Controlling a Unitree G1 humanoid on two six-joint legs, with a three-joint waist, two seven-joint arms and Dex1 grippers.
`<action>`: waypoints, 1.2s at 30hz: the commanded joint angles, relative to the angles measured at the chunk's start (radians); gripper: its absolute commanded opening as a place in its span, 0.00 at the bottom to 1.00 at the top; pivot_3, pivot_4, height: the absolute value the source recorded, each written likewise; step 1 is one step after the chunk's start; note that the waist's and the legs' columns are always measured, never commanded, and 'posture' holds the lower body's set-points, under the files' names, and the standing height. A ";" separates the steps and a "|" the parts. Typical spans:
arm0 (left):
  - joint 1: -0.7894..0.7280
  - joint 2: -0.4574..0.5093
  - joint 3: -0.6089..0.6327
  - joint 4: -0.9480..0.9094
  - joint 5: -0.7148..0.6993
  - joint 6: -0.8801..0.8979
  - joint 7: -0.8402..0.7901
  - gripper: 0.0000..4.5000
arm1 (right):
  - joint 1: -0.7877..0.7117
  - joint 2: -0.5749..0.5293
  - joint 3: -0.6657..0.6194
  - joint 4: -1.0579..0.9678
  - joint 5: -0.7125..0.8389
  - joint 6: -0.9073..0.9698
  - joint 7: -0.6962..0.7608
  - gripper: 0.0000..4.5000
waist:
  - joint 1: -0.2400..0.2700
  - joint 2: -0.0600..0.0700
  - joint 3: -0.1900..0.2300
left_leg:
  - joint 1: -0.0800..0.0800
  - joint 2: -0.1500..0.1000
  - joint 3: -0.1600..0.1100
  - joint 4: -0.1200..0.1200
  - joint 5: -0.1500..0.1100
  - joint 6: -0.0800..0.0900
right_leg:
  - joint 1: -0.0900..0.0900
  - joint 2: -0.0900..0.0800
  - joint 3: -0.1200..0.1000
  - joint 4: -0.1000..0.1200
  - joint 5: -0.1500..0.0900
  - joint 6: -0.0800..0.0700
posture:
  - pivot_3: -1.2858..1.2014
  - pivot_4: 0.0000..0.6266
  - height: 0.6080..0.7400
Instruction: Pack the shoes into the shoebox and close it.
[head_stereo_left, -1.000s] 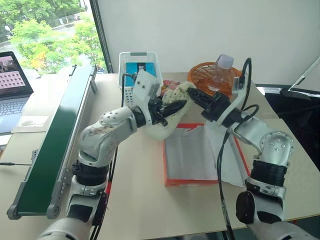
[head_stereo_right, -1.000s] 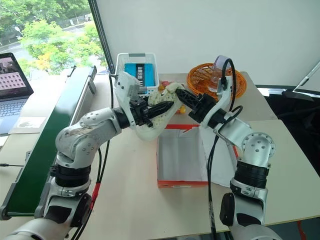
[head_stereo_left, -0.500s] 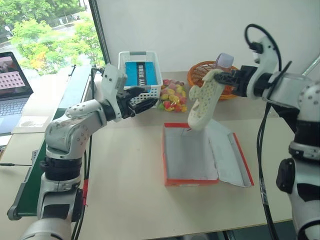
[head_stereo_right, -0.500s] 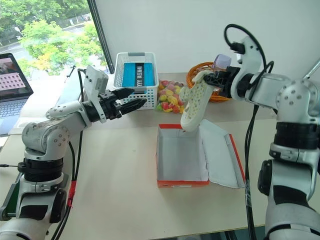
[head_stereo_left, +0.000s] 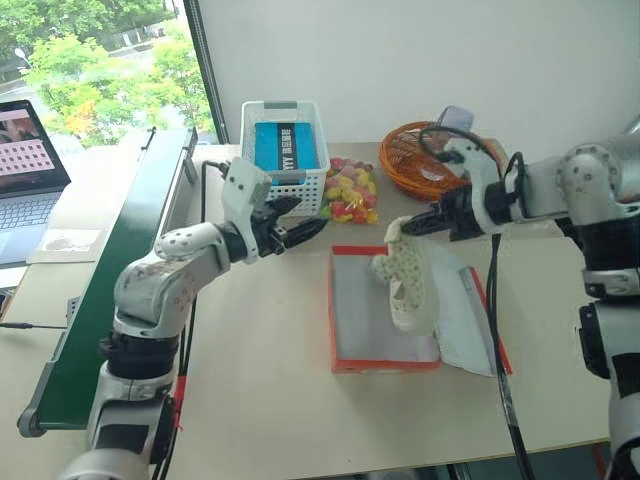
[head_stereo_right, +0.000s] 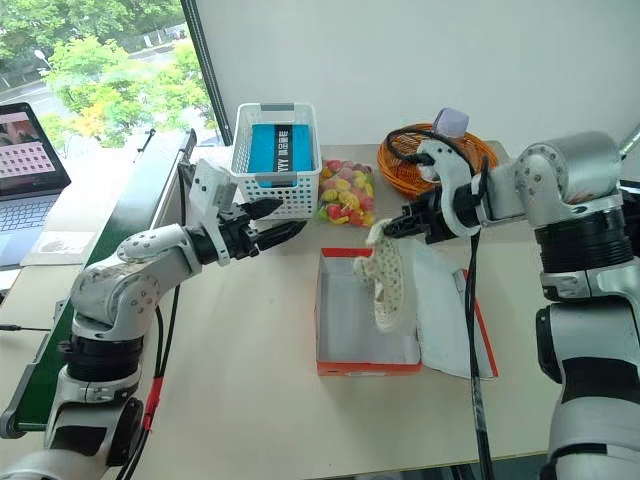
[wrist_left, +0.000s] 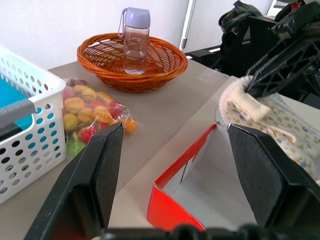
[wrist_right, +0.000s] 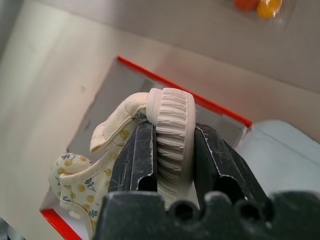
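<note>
Pinching the heel of one shoe (head_stereo_left: 405, 285) in my right gripper (head_stereo_left: 408, 225), I hang it over the open shoebox (head_stereo_left: 352, 365); my spread left gripper (head_stereo_left: 300, 222) idles nearby; released crooked, it may catch the wall and tip out.

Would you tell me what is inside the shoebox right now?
One cream shoe, gripped at its heel by the right gripper, hangs tilted into the open shoebox over white lining. The floor beneath the shoe is hidden.
</note>
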 joint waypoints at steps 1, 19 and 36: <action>-0.004 -0.007 0.014 -0.048 -0.001 -0.022 0.012 0.78 | -0.006 -0.024 0.051 -0.016 -0.066 -0.045 0.073 0.13 | 0.000 0.000 0.000 | 0.000 0.000 0.000 0.000 0.000 0.000 | 0.000 0.000 0.000 0.000 0.000 0.000 | 0.52 0.24 1.00; 0.003 -0.002 0.012 -0.062 0.002 -0.014 0.033 0.78 | 0.108 0.051 0.082 -0.009 -0.265 -0.150 0.152 0.13 | 0.001 0.000 0.000 | 0.000 0.000 0.000 0.001 0.000 0.000 | 0.000 0.000 0.000 0.001 0.000 0.000 | 0.52 0.24 1.00; 0.004 0.008 0.006 -0.069 0.000 -0.003 0.036 0.78 | 0.216 0.154 -0.059 -0.038 -0.319 -0.161 0.071 0.13 | 0.005 0.000 0.000 | 0.001 0.000 0.000 0.002 0.000 0.000 | 0.001 0.000 0.000 0.002 0.000 0.001 | 0.52 0.24 1.00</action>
